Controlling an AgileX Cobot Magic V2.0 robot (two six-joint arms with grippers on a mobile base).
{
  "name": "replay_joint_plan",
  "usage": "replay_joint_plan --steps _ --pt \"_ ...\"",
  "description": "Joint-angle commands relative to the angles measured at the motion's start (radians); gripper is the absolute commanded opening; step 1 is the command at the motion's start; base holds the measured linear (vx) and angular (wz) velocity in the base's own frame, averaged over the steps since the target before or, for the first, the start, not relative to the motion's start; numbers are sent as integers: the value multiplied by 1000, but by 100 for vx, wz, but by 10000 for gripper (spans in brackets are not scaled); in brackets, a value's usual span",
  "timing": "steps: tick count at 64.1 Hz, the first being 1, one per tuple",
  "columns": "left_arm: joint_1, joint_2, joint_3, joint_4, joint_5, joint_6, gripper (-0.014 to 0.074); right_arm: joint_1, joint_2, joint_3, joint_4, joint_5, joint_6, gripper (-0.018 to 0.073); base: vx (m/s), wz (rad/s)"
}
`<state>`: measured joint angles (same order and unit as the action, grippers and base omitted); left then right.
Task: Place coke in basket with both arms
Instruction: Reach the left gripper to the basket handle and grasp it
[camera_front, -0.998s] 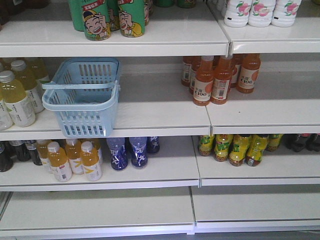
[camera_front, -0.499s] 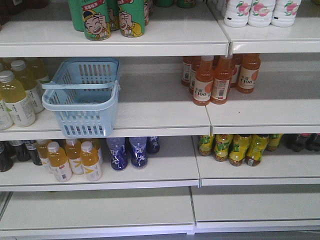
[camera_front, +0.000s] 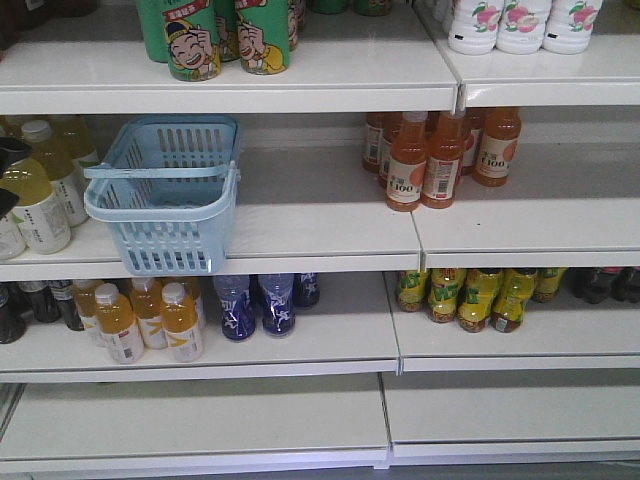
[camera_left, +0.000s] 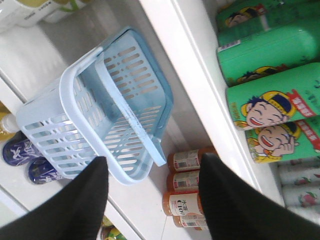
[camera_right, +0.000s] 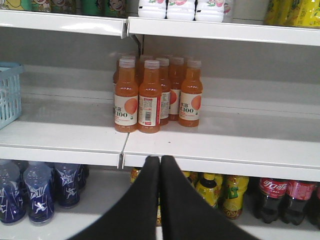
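Note:
The light blue basket stands on the middle shelf at the left, its flat handle lying across the rim. It is empty in the left wrist view. My left gripper is open and empty, with the basket's near rim between and beyond its fingers. A black part of the arm shows at the left edge of the front view. My right gripper is shut and empty, in front of the middle shelf edge. One basket corner shows in the right wrist view. The coke is on the lower shelf at the right.
Orange bottles stand on the middle shelf right of the basket. Pale yellow bottles stand to its left. Green cans and white bottles fill the top shelf. Dark cola bottles with red labels stand on the lower shelf at right.
A black part of the arm has come into the front view at the left edge, in front of the pale yellow bottles. The basket and bottles have not moved.

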<state>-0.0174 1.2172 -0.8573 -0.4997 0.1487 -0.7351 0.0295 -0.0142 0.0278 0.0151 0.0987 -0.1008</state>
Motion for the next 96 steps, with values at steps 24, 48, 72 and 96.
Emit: replay_joint_plan --steps 24,48,72,96 --pt "-51 329 -286 -343 40 232 377 1 -9 8 -1 -78 -5 -10 0 0" --pt "-61 507 -421 -594 66 456 377 1 -9 8 -1 -78 -5 -10 0 0" --pt "-61 616 -523 -659 70 502 377 1 -9 8 -1 -78 -5 -10 0 0" --pt "-61 720 -626 -711 38 518 340 1 -9 8 -1 -78 -5 -10 0 0"
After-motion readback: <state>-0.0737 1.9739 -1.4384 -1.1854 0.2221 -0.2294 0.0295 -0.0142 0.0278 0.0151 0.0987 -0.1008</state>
